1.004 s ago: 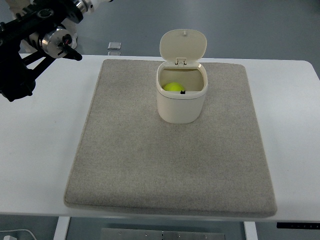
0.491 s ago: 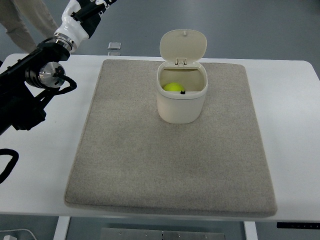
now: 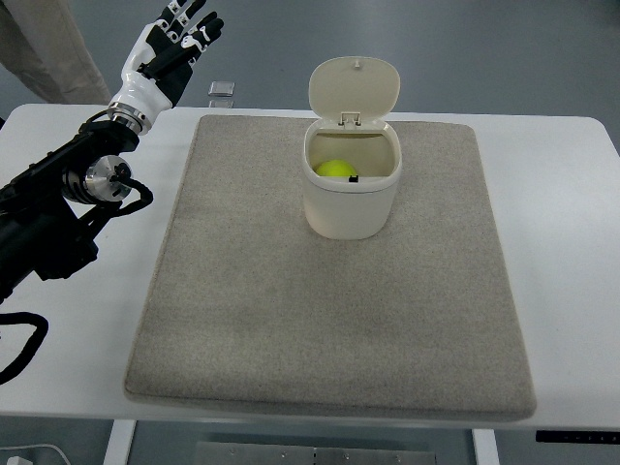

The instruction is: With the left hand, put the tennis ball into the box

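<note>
The tennis ball (image 3: 335, 168) sits inside the cream lidded box (image 3: 353, 194), lid up, on the grey mat (image 3: 329, 310). The left hand (image 3: 170, 53) hovers far off, fingers spread, empty. That ball looks light, fuzzy, slightly springy; best cupped around its middle.

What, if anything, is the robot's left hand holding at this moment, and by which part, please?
Nothing is held. The left hand is open and empty beyond the far-left table edge, and the tennis ball lies inside the box.
</note>
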